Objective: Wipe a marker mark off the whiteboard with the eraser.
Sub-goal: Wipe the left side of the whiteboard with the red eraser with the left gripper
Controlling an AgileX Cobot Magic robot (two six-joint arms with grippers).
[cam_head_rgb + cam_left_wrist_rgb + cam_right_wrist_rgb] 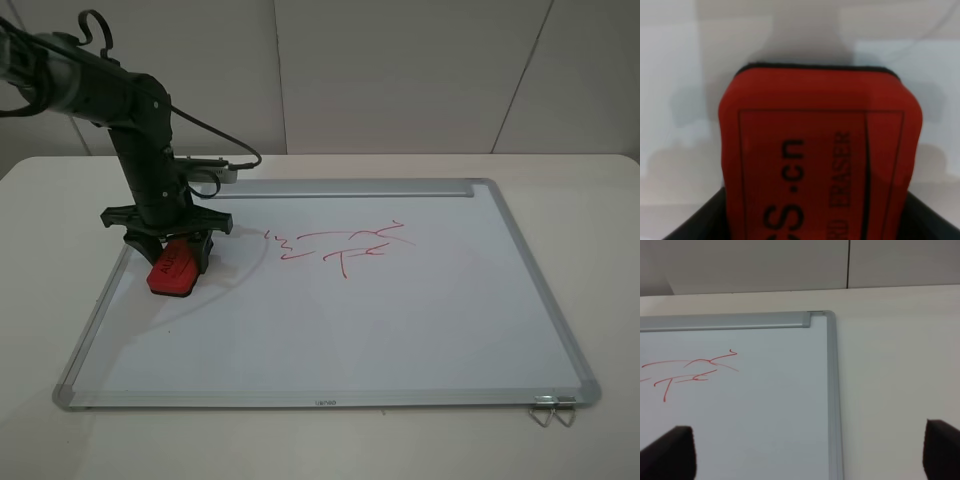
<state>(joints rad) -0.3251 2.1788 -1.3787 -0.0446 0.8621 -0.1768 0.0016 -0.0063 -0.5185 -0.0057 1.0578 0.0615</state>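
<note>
The whiteboard (420,330) lies flat on the table, silver-framed, with a silver bar along its far edge. A thin red marker mark (340,245) sits near the board's middle: a small zigzag, long horizontal strokes and a T shape. My left gripper (176,256) is shut on the red eraser (172,272) near the board's left edge, left of the mark and apart from it. In the left wrist view the eraser (820,150) fills the picture, black felt edge over the whiteboard (680,100). My right gripper (807,452) is open and empty short of the board's far right corner, with the marker mark (690,370) ahead and to the left.
The white table (600,200) surrounds the board, with a white wall behind. A metal wire clip (553,412) hangs on the board's near right corner. A black cable (215,135) loops off the left arm. The board's frame (832,390) runs past the right gripper.
</note>
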